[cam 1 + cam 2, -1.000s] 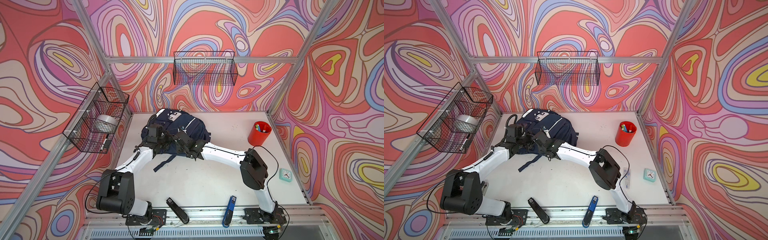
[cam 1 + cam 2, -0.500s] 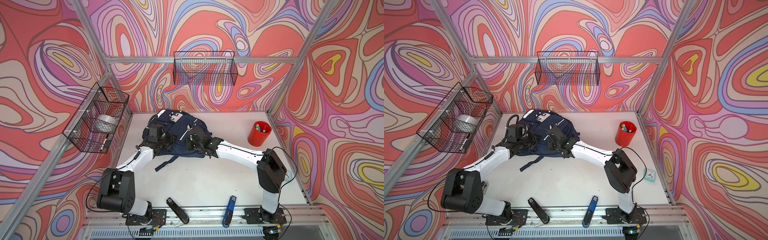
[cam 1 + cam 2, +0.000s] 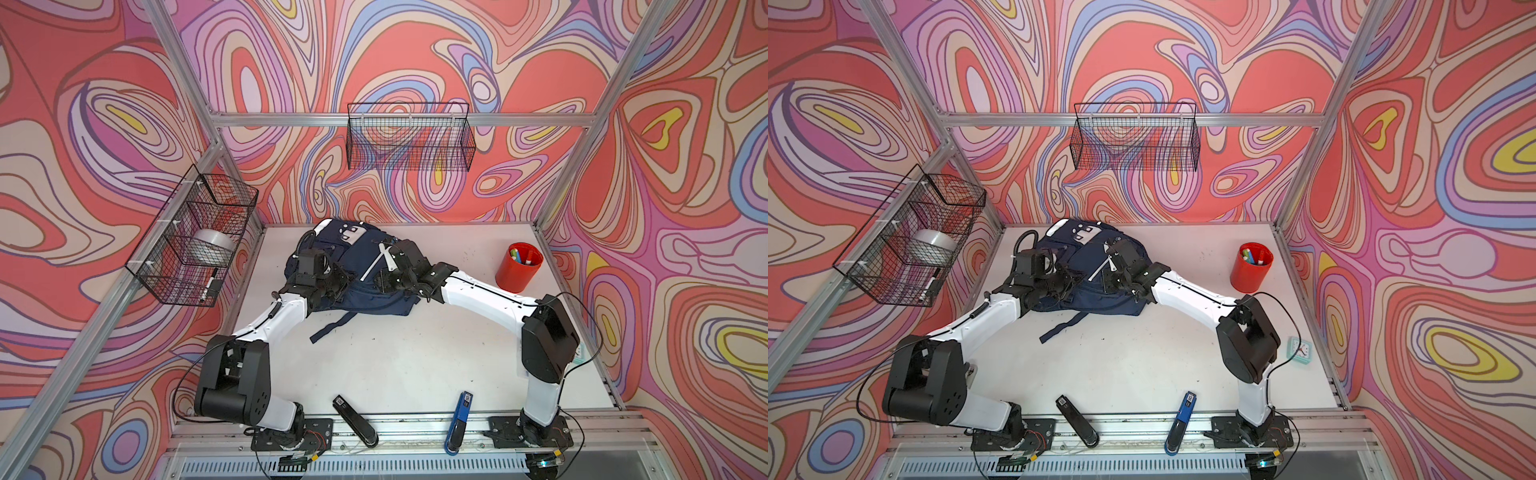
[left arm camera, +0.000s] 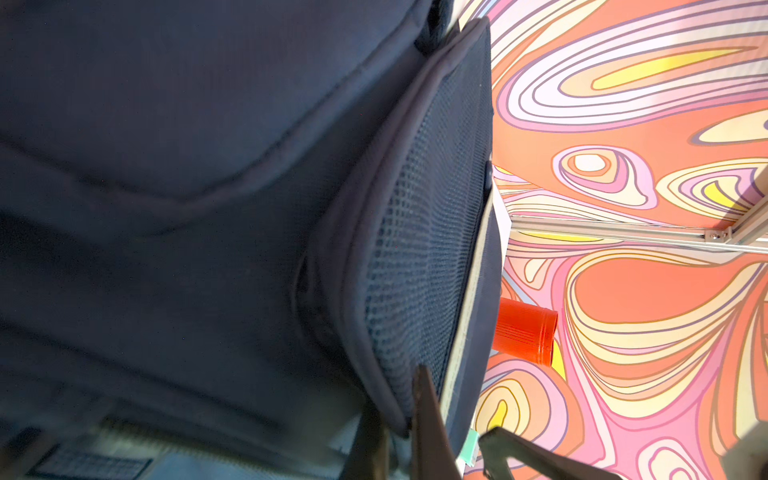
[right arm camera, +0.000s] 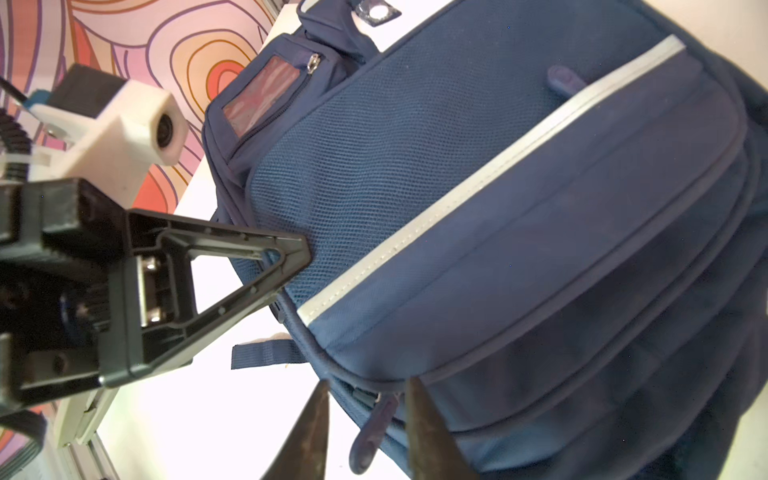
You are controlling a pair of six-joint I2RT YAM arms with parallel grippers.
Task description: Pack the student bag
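The student bag [image 3: 361, 296] lies flat at the rear left of the desk [image 3: 395, 357]. Judge the step in hand as opening a zipped pocket. The left gripper [image 5: 303, 251] is fully closed, pinching the bag's mesh edge. The right gripper [image 5: 366, 399] stands partly open astride a zipper pull [image 5: 370, 440], not yet clamped. Next, close on the pull and draw along the zipper. Only the right wrist view shows this pull. Both top views show a black stapler [image 3: 355, 420] and a blue stapler [image 3: 457, 419] waiting.
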